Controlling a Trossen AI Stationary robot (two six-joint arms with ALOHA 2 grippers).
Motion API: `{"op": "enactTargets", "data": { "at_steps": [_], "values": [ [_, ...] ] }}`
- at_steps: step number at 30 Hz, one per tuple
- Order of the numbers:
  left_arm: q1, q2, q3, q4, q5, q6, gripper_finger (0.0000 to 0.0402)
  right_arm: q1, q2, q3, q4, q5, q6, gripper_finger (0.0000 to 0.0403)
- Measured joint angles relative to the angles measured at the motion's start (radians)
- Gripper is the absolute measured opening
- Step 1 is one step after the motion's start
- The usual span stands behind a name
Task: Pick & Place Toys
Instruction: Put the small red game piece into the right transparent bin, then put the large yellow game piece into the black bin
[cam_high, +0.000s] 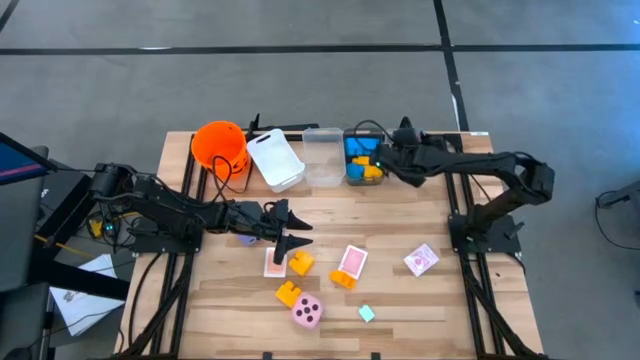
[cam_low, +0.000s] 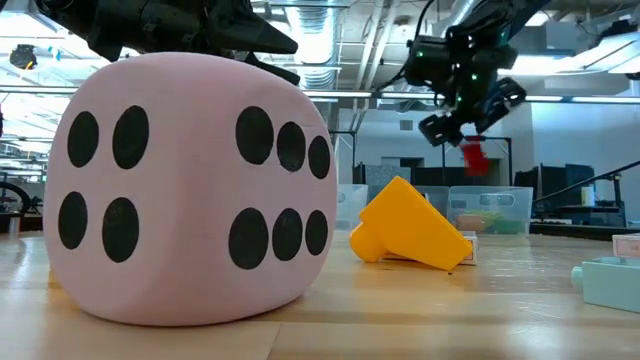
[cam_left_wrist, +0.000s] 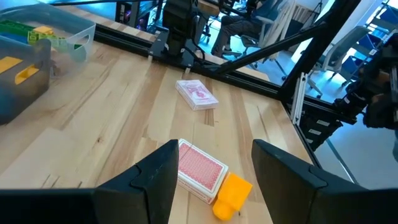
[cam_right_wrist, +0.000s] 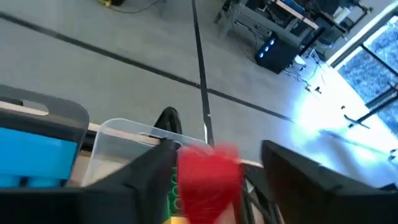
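Left gripper (cam_high: 290, 232) well above the bench (cam_high: 420, 300), jaws parted and empty, above a card (cam_left_wrist: 200, 169) with an orange brick (cam_left_wrist: 231, 195) touching it. Pink die (cam_high: 307, 312) near the front edge, mint brick (cam_high: 367, 313) beside it. Right gripper (cam_low: 462, 125) over the bin (cam_high: 364, 160) of bricks, jaws apart; red brick (cam_right_wrist: 208, 179) between them, blurred, grip unclear.

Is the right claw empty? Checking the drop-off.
No: a small red plastic brick shows between the right claw fingers, above the clear bin.
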Motion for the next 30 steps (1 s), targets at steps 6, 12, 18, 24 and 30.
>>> {"op": "enactTargets", "data": {
  "at_steps": [6, 12, 18, 24, 30],
  "values": [
    [0.0, 0.0, 0.0, -0.003, 0.0, 0.013, 0.0198, 0.004, 0.015, 0.001, 0.032, -0.085, -0.099, 0.0345],
    [0.001, 0.0, 0.0, -0.002, 0.0, 0.042, 0.0198, 0.118, 0.014, 0.001, -0.04, -0.312, -0.114, 0.0385],
    [0.004, 0.0, 0.0, 0.01, -0.001, 0.092, 0.0198, 0.403, 0.014, 0.001, -0.032, -0.434, -0.073, 0.0389],
    [0.004, 0.0, 0.0, 0.046, 0.007, 0.125, 0.0198, 0.745, 0.014, 0.001, 0.104, -0.393, 0.113, 0.0384],
    [-0.038, 0.009, 0.004, 0.053, 0.01, 0.26, 0.0198, 0.998, 0.037, 0.001, 0.342, -0.214, 0.175, 0.0384]
  ]
}}
